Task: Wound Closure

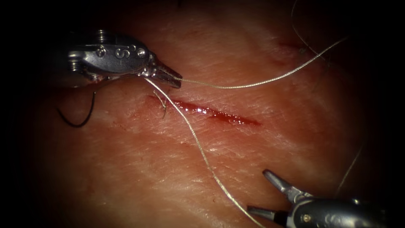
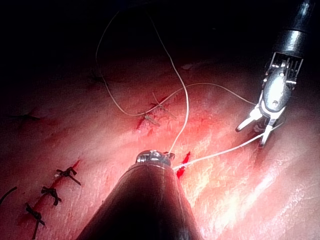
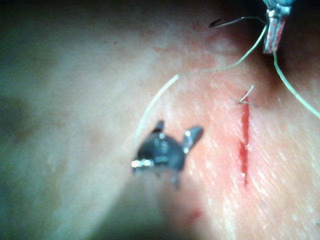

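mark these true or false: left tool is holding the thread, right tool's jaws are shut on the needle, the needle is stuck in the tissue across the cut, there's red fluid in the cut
1. The left tool holds the thread. True: its jaws are shut on it, just above the cut's left end.
2. The right tool grips the needle. False: its jaws are open and hold nothing.
3. The needle is driven through the tissue across the cut. False: it lies free, left of the cut, below the left tool.
4. Red fluid sits in the cut. True.
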Robot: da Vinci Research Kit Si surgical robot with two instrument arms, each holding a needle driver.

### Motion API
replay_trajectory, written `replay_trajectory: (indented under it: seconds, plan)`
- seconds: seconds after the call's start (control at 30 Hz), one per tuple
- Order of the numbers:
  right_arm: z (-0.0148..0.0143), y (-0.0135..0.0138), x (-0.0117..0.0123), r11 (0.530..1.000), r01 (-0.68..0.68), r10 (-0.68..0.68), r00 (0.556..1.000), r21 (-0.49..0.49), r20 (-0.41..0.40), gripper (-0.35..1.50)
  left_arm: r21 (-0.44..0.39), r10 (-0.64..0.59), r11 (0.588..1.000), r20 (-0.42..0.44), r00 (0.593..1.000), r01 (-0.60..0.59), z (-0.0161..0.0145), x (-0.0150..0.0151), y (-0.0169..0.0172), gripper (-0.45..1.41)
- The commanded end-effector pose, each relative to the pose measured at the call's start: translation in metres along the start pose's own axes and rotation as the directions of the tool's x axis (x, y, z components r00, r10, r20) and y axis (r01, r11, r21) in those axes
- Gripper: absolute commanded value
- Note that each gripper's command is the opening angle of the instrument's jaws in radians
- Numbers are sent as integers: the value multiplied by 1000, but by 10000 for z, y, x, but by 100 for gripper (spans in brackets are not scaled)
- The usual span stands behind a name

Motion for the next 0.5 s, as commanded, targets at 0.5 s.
replay_trajectory:
  seconds: [0.5]
  plan:
    - [25,-26,-9,999,36,-36,999,19,-4,126,-48,-11,999,-24,1000,10,97,-42,-48,-45]
